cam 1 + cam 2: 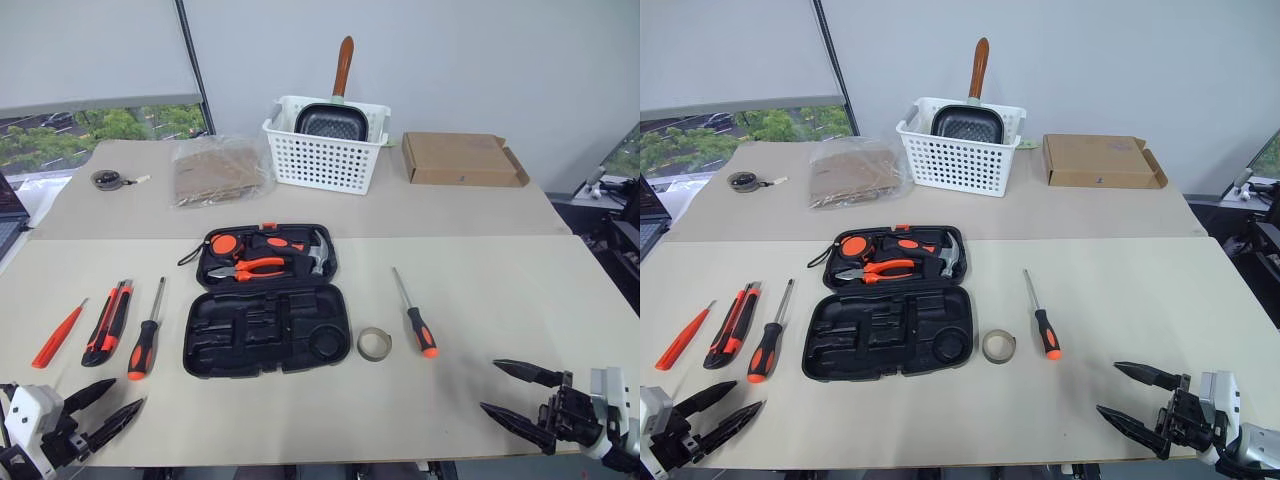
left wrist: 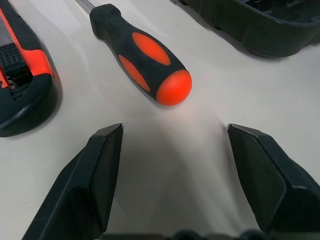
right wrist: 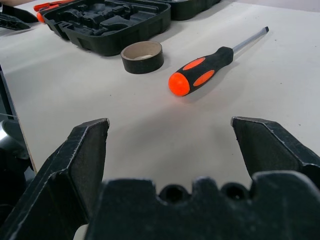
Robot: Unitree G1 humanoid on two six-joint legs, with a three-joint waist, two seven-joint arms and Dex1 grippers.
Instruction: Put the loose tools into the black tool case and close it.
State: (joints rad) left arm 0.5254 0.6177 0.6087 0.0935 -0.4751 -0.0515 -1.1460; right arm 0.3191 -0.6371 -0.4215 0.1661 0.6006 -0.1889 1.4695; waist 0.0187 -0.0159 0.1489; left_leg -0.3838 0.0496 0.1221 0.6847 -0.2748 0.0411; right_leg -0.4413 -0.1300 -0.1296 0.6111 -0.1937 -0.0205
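The left gripper (image 1: 95,410) is hovering with fingers spread and empty; a screwdriver (image 2: 142,55) is lying just beyond its fingertips, so it should be straddling the handle squarely; the right gripper (image 1: 520,392) is gaping empty, another screwdriver (image 3: 205,70) ahead; the black tool case (image 1: 265,335) is lying open between them.

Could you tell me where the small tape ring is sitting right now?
The tape ring lies flat on the table, just right of the open black tool case, between its lower half and the right-hand screwdriver.
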